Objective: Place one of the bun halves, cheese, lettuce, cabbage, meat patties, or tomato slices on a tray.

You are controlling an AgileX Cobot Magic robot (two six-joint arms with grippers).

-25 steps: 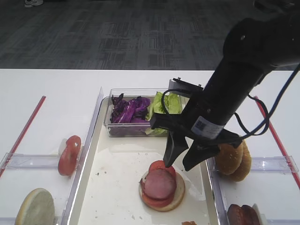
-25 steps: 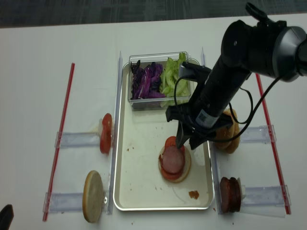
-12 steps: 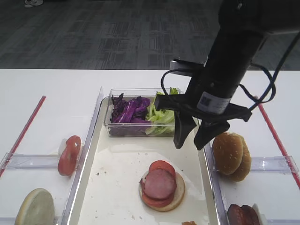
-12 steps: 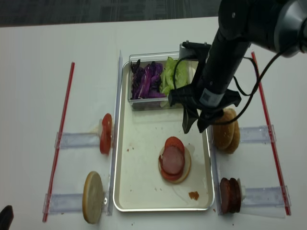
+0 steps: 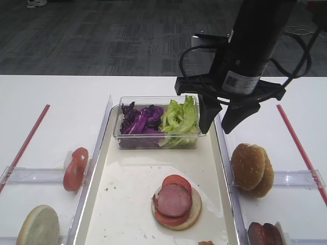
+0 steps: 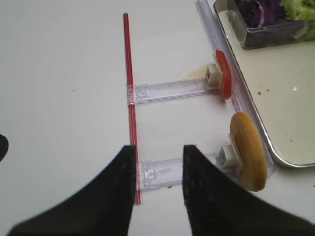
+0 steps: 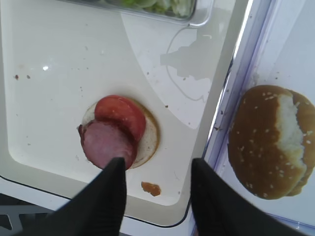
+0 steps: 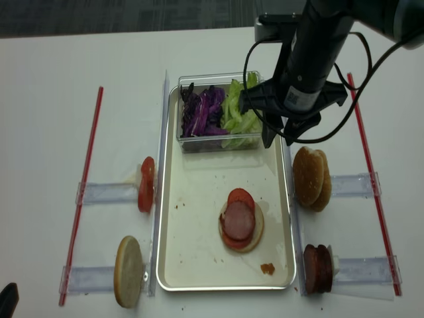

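The right gripper (image 5: 218,122) hangs with jaws apart and nothing between them above the tray (image 5: 127,194), where a meat patty (image 5: 174,200) and tomato slice (image 5: 176,180) top a bun half (image 5: 194,210); the left gripper (image 6: 157,191) stands parted, holding nothing.

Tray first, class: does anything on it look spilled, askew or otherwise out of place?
Yes. A small reddish smear lies on the tray near its front right corner, apart from the stack. In the stack, the meat patty sits off-centre over the tomato slices, which poke out behind and in front, on the pale bun half.
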